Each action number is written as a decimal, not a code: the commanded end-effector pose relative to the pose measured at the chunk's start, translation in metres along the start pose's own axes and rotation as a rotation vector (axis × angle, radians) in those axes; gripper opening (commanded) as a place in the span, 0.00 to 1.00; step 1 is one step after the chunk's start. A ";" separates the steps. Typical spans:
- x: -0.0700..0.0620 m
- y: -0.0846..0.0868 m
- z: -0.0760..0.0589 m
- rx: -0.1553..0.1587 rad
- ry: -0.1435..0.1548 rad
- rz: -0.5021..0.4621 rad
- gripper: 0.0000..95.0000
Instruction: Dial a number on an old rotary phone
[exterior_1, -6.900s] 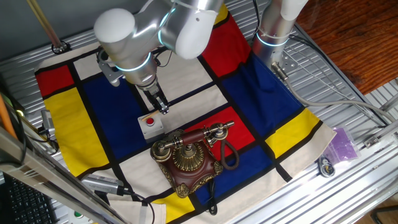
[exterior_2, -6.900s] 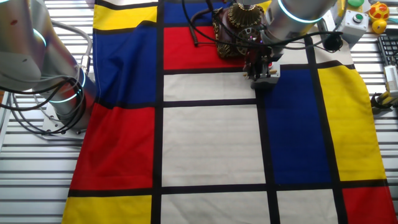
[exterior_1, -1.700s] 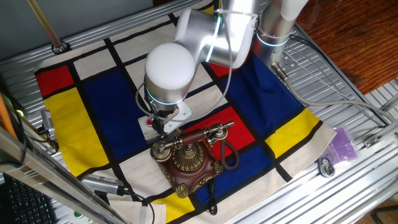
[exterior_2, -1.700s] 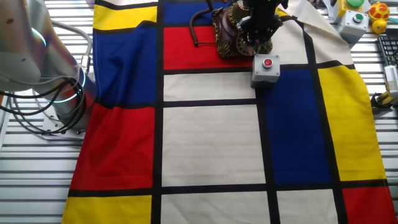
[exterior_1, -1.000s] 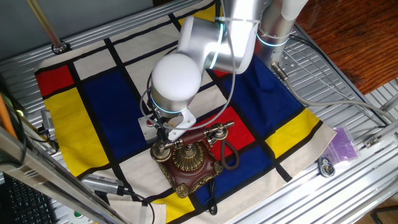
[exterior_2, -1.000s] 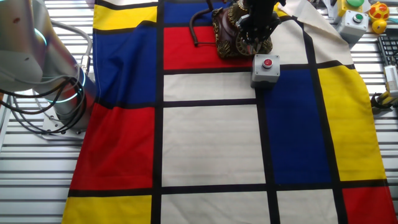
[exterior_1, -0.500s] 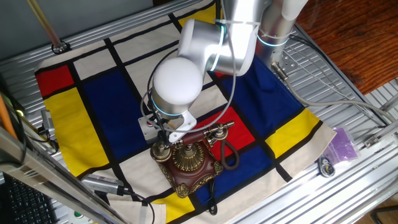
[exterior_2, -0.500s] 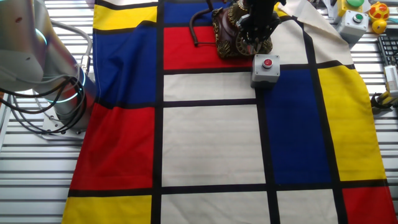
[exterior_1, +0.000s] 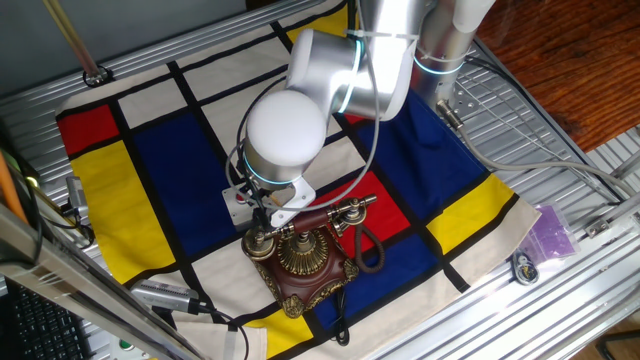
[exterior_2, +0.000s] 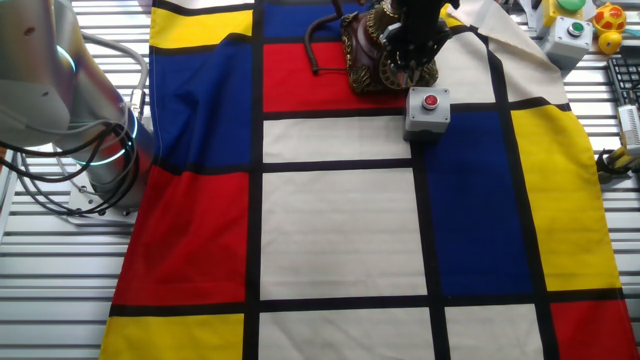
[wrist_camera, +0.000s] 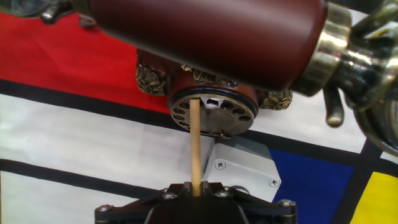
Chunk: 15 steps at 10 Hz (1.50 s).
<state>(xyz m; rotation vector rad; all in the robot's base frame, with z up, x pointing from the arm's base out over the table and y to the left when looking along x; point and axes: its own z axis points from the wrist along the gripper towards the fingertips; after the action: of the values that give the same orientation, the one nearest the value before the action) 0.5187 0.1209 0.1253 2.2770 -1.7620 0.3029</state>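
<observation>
The old rotary phone has a dark red-brown base, brass dial and brass-ended handset, and sits near the cloth's front edge. It also shows at the top of the other fixed view. In the hand view the handset fills the top and the round dial faces me below it. My gripper is shut on a thin wooden stick. The stick's tip rests in a finger hole at the dial's upper left. In one fixed view the arm's white wrist hides the gripper.
A small grey box with a red button stands right beside the phone, seen under the stick in the hand view. The phone's black cord loops to its right. The checked cloth covers the table. A second arm base stands at the left.
Over several seconds the arm swung from above the grey button box to the phone. In the last second it has barely moved, with the stick staying at the dial.
</observation>
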 end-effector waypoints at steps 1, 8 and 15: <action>0.001 0.000 0.000 0.000 -0.001 0.005 0.00; 0.004 -0.009 0.001 -0.002 -0.002 0.007 0.00; -0.001 -0.010 0.002 -0.007 0.003 0.005 0.00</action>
<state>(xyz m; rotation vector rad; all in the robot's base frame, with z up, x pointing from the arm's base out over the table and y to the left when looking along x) 0.5293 0.1240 0.1227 2.2680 -1.7627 0.3018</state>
